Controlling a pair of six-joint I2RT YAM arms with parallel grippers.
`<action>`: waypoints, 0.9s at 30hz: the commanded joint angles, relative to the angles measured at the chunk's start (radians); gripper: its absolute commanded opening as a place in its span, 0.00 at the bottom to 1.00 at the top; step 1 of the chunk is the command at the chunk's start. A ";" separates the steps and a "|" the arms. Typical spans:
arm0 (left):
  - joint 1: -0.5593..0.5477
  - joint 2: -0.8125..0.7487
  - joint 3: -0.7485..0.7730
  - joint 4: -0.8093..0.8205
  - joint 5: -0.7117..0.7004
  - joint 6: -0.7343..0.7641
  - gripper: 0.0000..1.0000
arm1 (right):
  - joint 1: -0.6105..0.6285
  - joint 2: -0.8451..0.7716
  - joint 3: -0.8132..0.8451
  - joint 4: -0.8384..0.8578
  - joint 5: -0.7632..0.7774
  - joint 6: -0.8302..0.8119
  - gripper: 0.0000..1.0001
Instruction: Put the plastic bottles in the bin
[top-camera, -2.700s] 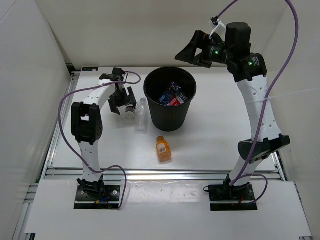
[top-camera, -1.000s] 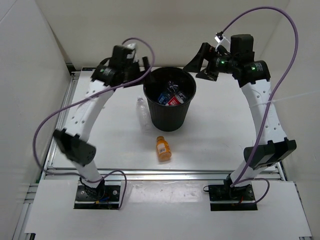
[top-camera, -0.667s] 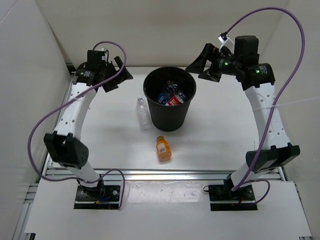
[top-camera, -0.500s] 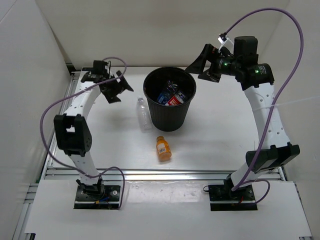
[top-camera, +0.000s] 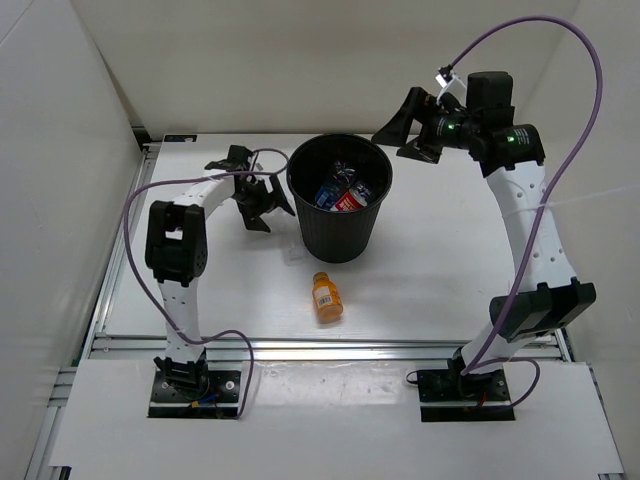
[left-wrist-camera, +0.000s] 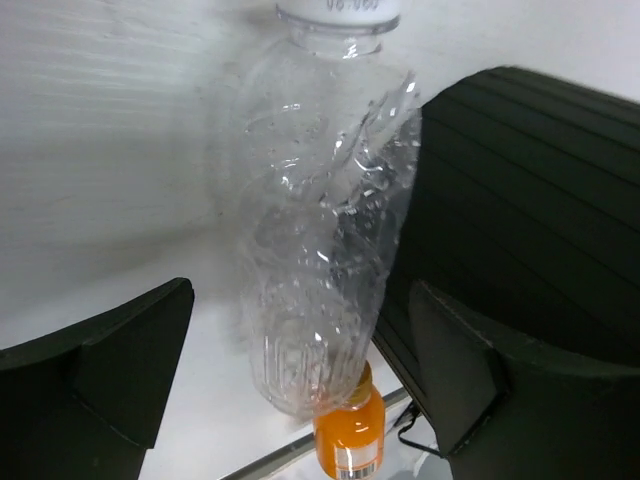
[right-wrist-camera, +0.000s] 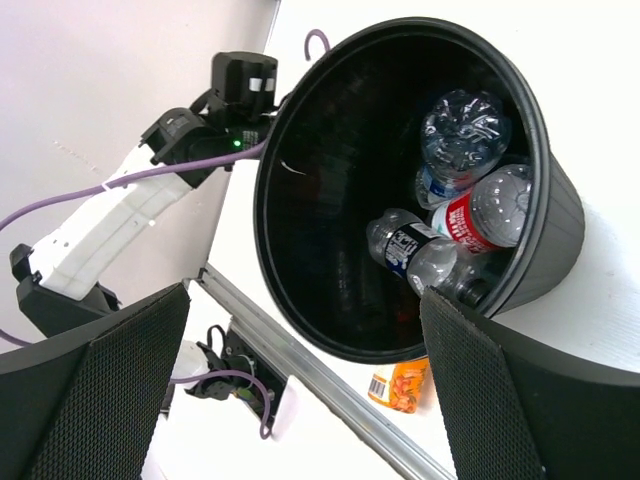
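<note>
Left hand (top-camera: 262, 203) spread wide over clear bottle (left-wrist-camera: 320, 230) laid left of bin (top-camera: 340, 238), right hand (top-camera: 402, 128) held wide, empty, raised far right.

Wore white shells dotted with rows of small holes along the left arm (top-camera: 205, 190) and right arm (top-camera: 530, 225), broken by black joints. Trailed a thin purple cable (top-camera: 599, 90) from behind each claw down to black base plates (top-camera: 195, 388). Glowed green at two small lamps (top-camera: 437, 124) just behind the right claw (top-camera: 393, 140). Ended in black wedge-shaped fingers (left-wrist-camera: 100, 380), finely textured on the right claw's pair.
</note>
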 joint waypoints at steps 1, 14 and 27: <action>-0.013 0.040 0.000 0.008 0.036 0.040 0.97 | -0.007 0.016 0.036 0.013 -0.022 -0.038 1.00; 0.102 -0.264 -0.020 -0.116 -0.198 -0.041 0.58 | -0.007 0.035 0.027 0.013 -0.022 -0.038 1.00; -0.121 -0.238 0.721 -0.182 -0.211 0.043 0.71 | -0.016 0.035 -0.068 0.059 -0.045 0.025 1.00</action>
